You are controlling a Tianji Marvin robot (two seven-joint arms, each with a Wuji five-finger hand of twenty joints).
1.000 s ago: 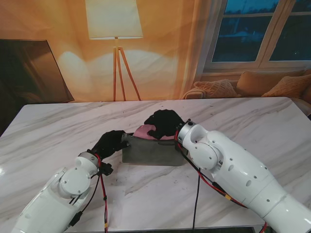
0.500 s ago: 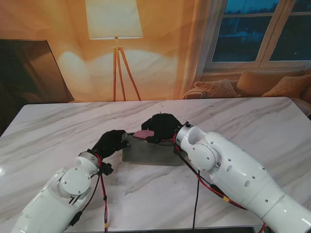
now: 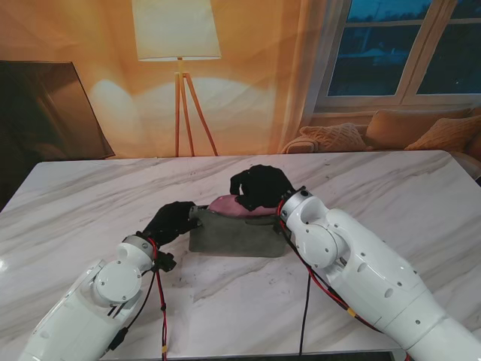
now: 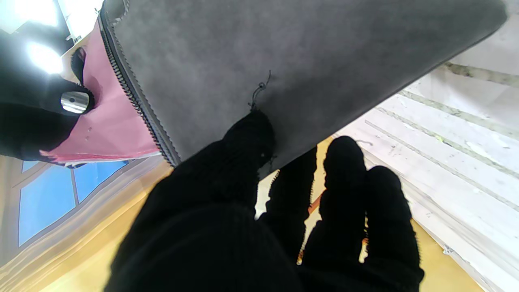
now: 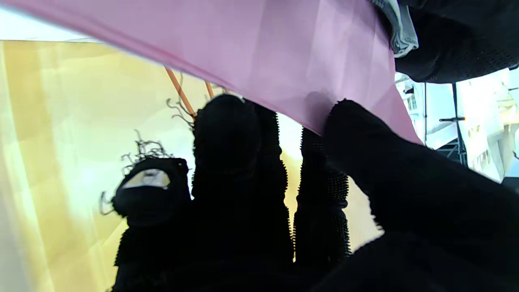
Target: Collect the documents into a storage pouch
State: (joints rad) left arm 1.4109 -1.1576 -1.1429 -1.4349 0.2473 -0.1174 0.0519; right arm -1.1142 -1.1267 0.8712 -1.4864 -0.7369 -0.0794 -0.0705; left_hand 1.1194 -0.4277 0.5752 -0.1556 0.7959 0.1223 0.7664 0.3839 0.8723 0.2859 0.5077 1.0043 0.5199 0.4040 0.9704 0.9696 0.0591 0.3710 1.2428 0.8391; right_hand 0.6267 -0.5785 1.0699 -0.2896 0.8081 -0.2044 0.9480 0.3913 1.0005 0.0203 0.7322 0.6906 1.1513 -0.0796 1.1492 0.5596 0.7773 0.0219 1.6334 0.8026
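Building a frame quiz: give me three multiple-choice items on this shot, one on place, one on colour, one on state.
1. Where is the pouch?
A. between the two hands
B. at the table's far edge
C. off the table

2. What colour is the document?
A. blue
B. pink
C. white

3. What is the right hand doing?
A. resting open on the table
B. gripping the pouch's bottom
C. holding the document at the pouch's mouth

Answers: 1 A, the left hand holds its left end. 2 B, pink in all views. 3 C, fingers pinch the sheet.
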